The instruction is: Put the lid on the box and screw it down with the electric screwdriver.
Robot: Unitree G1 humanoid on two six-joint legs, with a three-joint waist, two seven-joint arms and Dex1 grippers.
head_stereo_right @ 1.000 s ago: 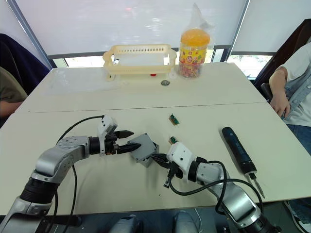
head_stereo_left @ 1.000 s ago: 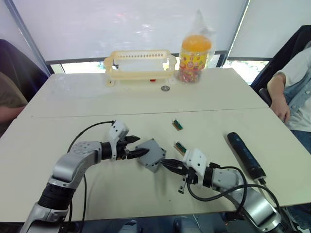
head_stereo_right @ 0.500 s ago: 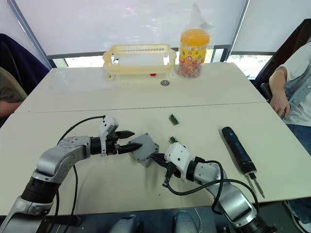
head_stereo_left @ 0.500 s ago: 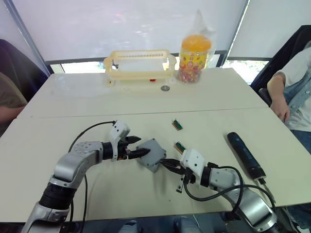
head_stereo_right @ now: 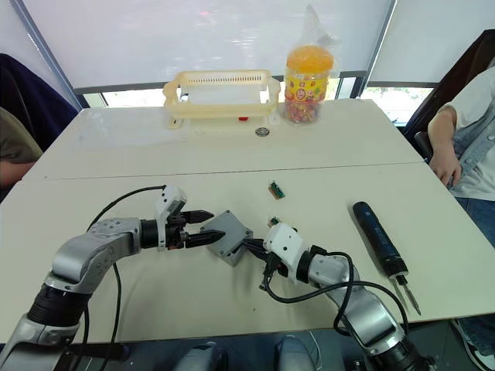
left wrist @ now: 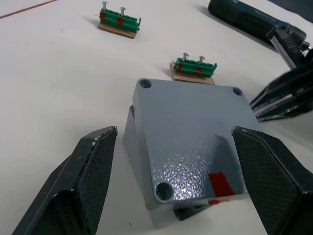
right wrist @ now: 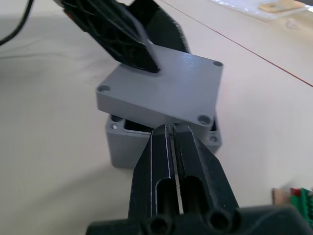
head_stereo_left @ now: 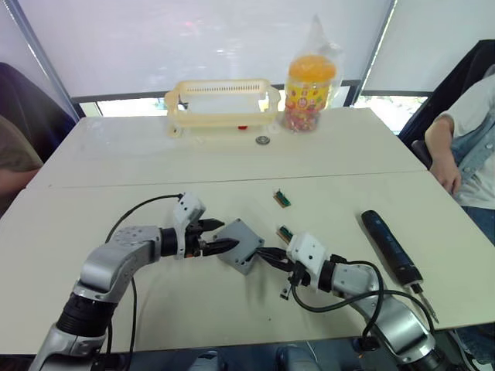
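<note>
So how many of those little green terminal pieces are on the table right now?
2. One green piece lies alone farther up the table; the other green piece sits just past the box, near the right gripper. None seems hidden.

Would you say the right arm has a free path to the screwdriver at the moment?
Probably yes. The screwdriver lies alone on bare table on the right arm's side, but the right gripper is shut against the lid.

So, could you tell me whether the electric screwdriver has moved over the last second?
No. The electric screwdriver lies where it did, right of the small green pieces and the box.
</note>
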